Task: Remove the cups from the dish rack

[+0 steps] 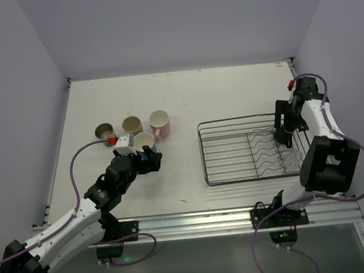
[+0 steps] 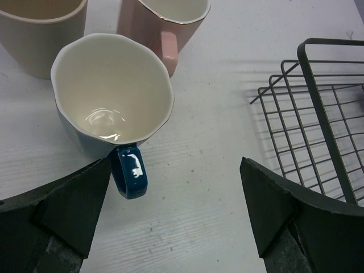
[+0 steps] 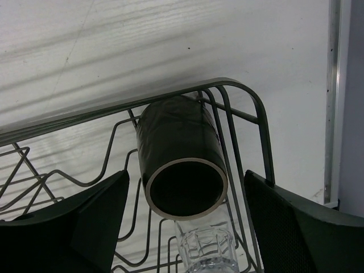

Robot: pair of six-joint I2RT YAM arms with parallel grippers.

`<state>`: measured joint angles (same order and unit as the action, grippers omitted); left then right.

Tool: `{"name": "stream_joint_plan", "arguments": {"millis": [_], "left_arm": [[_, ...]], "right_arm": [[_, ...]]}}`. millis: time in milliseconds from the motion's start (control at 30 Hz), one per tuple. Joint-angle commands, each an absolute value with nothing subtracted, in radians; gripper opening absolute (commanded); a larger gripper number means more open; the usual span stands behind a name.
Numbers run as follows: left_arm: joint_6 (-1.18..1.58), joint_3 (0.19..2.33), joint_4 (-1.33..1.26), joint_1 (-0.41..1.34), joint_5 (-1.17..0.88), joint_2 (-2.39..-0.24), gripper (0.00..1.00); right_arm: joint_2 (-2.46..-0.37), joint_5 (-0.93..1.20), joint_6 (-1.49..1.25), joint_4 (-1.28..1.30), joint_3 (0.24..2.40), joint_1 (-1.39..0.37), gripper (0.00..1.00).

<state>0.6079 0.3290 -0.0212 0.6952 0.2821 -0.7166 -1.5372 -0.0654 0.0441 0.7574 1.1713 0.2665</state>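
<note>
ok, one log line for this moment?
left gripper: open, near blue cup | right gripper: open, either side of dark cup in dish rack

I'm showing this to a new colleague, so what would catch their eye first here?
A dark cup standing at the right end of the dish rack, the right gripper straddling it. On the left, four cups stand grouped on the table, the open left gripper facing the blue-handled cup.

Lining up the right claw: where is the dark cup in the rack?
Right wrist view: the dark cup stands in the dish rack's far right corner, inside the open right claw, a clear glass below its mouth.
</note>
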Motion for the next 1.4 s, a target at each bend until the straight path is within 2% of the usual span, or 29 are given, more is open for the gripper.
{"name": "stream_joint_plan", "arguments": {"millis": [0,367,633,733,767,800,833,1367], "left_arm": [[0.584,0.311,-0.060,0.699,0.287,-0.706,1.00],[0.577,0.307,-0.068,0.699,0.276,-0.706,1.00],[0.577,0.302,-0.077,0.699,0.276,-0.706,1.00],[0.575,0.304,-0.069,0.699,0.275,-0.698,1.00],[0.574,0.304,-0.068,0.699,0.275,-0.696,1.00],[0.575,0.304,-0.066,0.699,0.275,-0.695,1.00],[0.575,0.302,-0.066,0.699,0.275,-0.689,1.00],[0.575,0.368,-0.002,0.699,0.281,-0.678,1.00]], "right_arm": [[-1.548,-0.022,0.069,0.700,1.161,0.284,0.83],[-1.637,-0.011,0.074,0.701,1.204,0.285,0.71],[-1.623,-0.017,0.075,0.693,1.178,0.287,0.65],[-1.626,-0.020,0.068,0.704,1.187,0.287,0.41],[-1.623,-0.015,0.067,0.707,1.186,0.287,0.27],[-1.621,-0.009,0.067,0.709,1.184,0.287,0.21],[-1.618,-0.012,0.063,0.710,1.184,0.287,0.01],[-1.359,-0.181,-0.126,0.788,1.275,0.284,0.00]]}}
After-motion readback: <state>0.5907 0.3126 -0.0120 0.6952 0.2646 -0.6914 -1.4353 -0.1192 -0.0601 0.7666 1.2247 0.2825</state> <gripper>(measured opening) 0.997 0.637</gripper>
